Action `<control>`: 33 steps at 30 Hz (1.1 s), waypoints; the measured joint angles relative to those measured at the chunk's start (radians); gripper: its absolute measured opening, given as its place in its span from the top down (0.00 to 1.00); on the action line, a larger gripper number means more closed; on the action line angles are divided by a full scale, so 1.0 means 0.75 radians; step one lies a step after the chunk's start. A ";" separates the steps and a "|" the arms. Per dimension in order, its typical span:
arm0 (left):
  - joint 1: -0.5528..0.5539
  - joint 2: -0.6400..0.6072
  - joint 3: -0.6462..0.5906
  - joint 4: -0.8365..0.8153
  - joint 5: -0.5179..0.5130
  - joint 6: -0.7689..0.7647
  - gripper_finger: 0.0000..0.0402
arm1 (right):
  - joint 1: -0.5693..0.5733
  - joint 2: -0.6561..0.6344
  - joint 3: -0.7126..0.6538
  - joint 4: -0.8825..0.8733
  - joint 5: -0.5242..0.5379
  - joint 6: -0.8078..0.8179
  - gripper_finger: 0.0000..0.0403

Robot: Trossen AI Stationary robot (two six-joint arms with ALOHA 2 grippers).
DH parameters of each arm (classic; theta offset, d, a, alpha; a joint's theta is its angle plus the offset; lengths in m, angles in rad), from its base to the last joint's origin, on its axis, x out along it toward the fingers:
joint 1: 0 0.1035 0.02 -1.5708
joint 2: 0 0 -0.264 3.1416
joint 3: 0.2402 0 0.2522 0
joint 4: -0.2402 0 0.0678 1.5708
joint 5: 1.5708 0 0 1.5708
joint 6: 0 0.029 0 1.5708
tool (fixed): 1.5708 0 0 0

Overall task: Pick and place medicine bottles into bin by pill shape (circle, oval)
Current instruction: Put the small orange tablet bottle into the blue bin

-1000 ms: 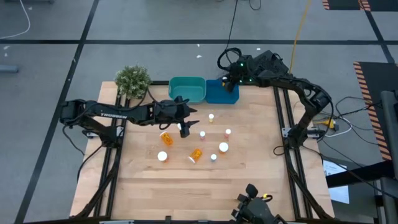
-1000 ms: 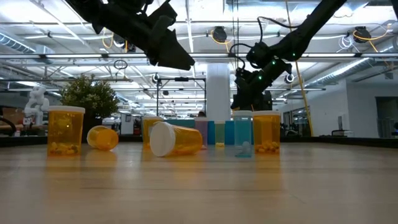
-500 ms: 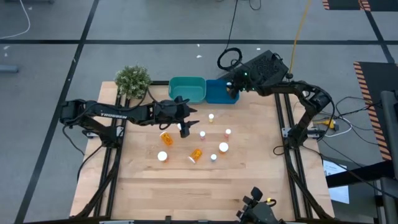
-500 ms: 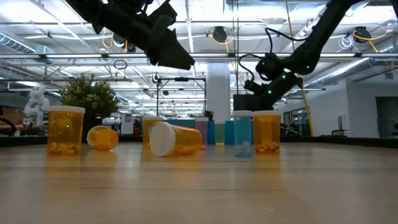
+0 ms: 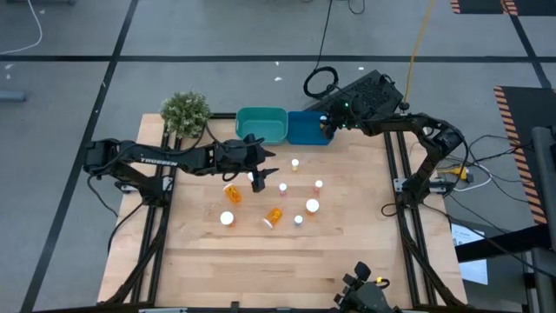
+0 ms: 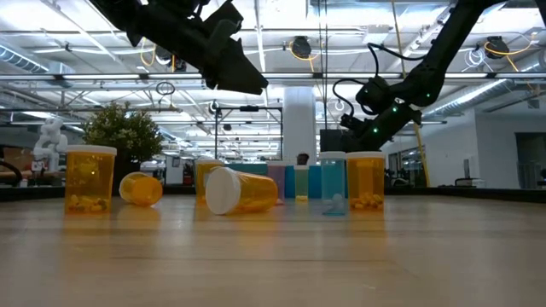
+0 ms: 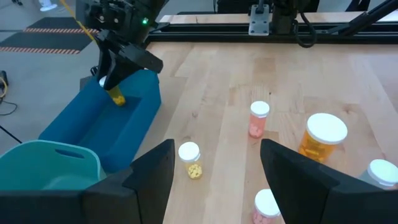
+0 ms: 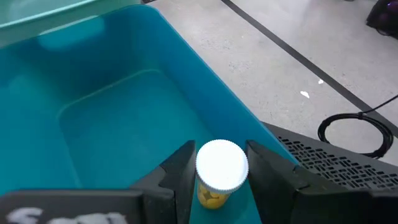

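Observation:
Several medicine bottles, orange with white caps, are spread over the middle of the wooden table (image 5: pixel 347 252); most stand upright (image 5: pixel 312 206), and two lie on their sides (image 5: pixel 274 216) (image 5: pixel 232 193). My left gripper (image 5: pixel 261 174) hovers open above their far left part (image 7: pixel 217 186), with nothing between its fingers. My right gripper (image 5: pixel 328 126) is over the blue bin (image 5: pixel 304 132) at the table's far edge, shut on one bottle (image 8: pixel 219 171). A teal bin (image 5: pixel 261 124) stands to the left of the blue one. My right gripper pinches the bottle between its two fingers (image 8: pixel 180 169) at the white-capped end (image 8: pixel 221 163). The cap faces back toward the wrist. The fingers slant down from above into the blue bin. The orange body (image 7: pixel 117 97) hangs below the fingertips, clear of the bin's floor.
A potted plant (image 5: pixel 185 111) stands at the far left corner beside the teal bin. Black frame rails (image 5: pixel 391 174) run along both sides of the table. The near half of the tabletop is bare wood.
My right gripper has turned over the blue bin, and its wrist has swung a little toward the table's right edge. The bottle stays in its fingers. My left gripper and the bottles on the table have kept still.

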 joint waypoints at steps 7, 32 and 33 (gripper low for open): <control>0.000 0.000 0.000 0.000 0.000 0.000 0.40 | 0.000 0.001 0.000 -0.006 -0.001 0.013 0.69; 0.000 0.000 0.000 0.000 0.000 0.000 0.40 | 0.003 -0.001 0.000 -0.019 -0.002 0.043 0.58; 0.000 0.001 0.000 -0.001 0.000 0.000 0.40 | 0.003 -0.001 0.000 -0.011 -0.001 0.050 0.57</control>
